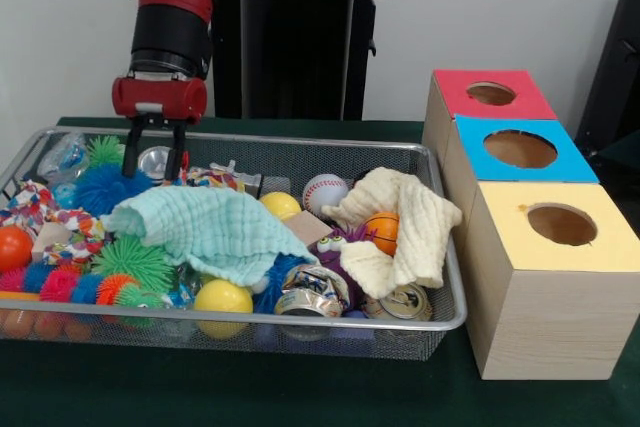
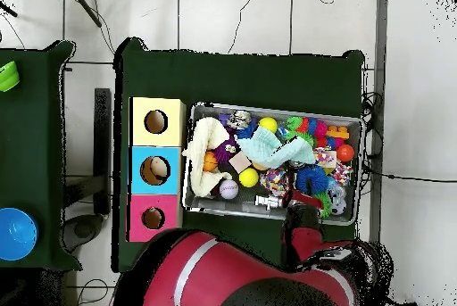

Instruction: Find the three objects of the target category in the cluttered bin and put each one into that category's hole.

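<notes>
My gripper (image 1: 153,154) hangs open over the far left corner of the wire bin (image 1: 300,319), its fingertips just above a blue spiky ball (image 1: 103,188), with a shiny silver object (image 1: 155,160) behind them. Nothing is held between the fingers. In the bin lie a baseball (image 1: 325,192), two yellow balls (image 1: 222,297) (image 1: 281,205), a small basketball (image 1: 383,230) wrapped in a cream cloth (image 1: 410,232), two cans (image 1: 312,292) (image 1: 405,302) and a mint cloth (image 1: 200,227). In the overhead view the gripper (image 2: 302,197) sits beside the blue spiky ball (image 2: 311,177).
Beside the bin stand three boxes with round holes: red (image 1: 491,93), blue (image 1: 520,149) and yellow (image 1: 562,224). Something tan shows inside the blue box's hole (image 2: 157,170). A green spiky ball (image 1: 133,262), an orange ball (image 1: 12,247) and a purple toy (image 1: 340,247) crowd the bin.
</notes>
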Robot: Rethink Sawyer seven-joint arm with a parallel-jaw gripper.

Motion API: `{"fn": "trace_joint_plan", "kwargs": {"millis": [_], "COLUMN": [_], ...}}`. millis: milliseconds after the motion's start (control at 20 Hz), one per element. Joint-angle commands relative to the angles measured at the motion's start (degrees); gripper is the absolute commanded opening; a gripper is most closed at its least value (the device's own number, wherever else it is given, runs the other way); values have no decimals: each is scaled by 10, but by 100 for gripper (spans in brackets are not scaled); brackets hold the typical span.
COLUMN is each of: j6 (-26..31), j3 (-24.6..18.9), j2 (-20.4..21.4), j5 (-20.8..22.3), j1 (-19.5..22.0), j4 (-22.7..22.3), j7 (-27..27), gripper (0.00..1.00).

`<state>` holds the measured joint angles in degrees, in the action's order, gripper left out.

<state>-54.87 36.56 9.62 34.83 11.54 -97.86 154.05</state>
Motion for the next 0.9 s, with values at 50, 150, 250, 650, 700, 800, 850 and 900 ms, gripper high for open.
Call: {"fn": "trace_joint_plan", "kwargs": {"millis": [50,150,250,650,700,800,850,900], "j6": [-73,-75,-83,-100,-103,-110,-116,-118], "j3": [-76,-77,-79,-83,-83,-83,-84,-84], "j2": [-22,-25,-30,-53,-57,-66,-74,-78], "j5": [-43,-46,-58,-90,-96,-111,-124,-129], "j1": [-2,-2,-1,-3,-3,-7,-10,-11], "j4": [5,7,7,17,18,21,23,24], "j7": [-42,-43,-45,-42,-43,-48,-52,-52], "gripper": [100,100,100,100,100,100,100,100]}}
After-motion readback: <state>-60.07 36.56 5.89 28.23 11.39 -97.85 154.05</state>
